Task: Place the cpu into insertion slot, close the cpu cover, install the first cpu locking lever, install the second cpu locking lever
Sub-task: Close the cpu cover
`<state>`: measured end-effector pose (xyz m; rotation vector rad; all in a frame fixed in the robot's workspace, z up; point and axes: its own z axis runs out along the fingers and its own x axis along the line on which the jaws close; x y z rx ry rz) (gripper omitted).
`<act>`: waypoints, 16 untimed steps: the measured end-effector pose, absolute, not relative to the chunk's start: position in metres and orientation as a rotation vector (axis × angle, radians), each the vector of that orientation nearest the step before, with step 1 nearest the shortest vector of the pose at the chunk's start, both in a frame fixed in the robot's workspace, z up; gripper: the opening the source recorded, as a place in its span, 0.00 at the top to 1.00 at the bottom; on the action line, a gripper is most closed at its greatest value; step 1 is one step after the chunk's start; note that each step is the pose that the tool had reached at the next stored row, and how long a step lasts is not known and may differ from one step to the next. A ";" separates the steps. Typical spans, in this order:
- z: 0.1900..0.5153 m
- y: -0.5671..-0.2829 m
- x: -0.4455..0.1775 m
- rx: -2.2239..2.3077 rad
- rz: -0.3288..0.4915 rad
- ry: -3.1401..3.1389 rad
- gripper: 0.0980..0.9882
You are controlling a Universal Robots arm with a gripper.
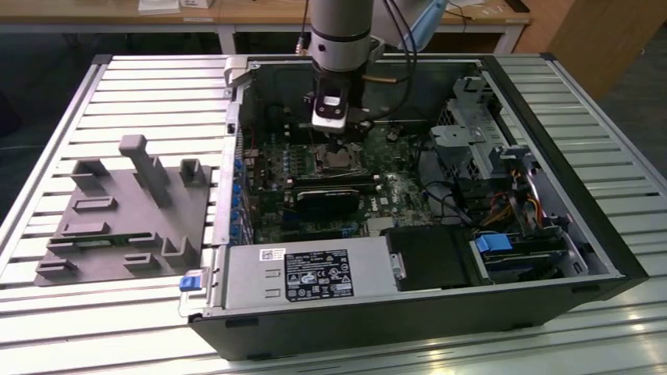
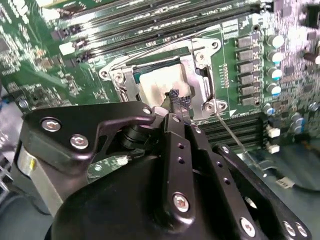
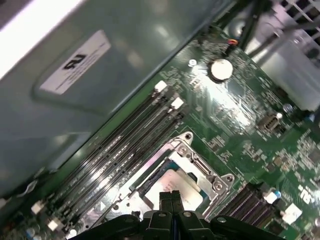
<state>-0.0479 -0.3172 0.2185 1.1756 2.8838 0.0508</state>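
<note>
A pale slatted metal surface [image 1: 136,86] is carrying an open black computer case [image 1: 417,328] lying on its side, its green circuit board [image 1: 401,195] facing up. The grey robot arm [image 1: 342,31] is reaching down into the case. Its black tool [image 2: 177,97] is hanging with fingers pressed together, gripping nothing, over the small square insertion slot [image 1: 339,162]. The thin silvery cpu cover [image 2: 197,75] is lying flat around the dull silver-grey cpu [image 2: 160,82], which is sitting in the slot. A thin wire lever [image 2: 231,134] is sticking out beside the cover.

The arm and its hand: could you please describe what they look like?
The arm is a silver-grey cylinder with a black band and dark cables beside it. The hand is black, with jointed links, silver screws and narrow fingers.
</note>
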 end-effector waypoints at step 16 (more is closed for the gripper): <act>0.216 -0.317 -0.048 0.637 0.058 3.055 1.00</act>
